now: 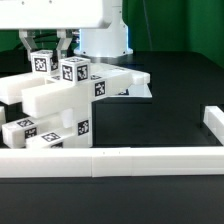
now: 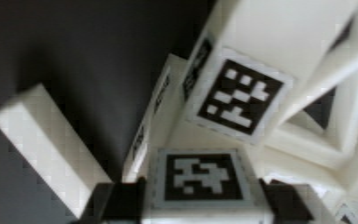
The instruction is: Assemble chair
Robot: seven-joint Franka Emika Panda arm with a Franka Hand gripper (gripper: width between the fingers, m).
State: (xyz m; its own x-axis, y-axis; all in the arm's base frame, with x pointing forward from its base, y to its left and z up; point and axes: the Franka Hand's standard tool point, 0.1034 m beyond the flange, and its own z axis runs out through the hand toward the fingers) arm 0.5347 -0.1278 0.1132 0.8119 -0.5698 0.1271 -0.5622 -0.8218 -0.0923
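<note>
My gripper above the stacked chair parts, jaws pinching a tagged white block, black table, white border wall in front

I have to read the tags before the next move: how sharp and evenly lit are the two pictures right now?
Exterior view: even light, the chair parts bright against the black table, tags on them small but readable, the hand brightly lit. Wrist view: close and soft, one tag skewed, another tag near the hand squarer but blurred, white faces nearly washed out.
</note>
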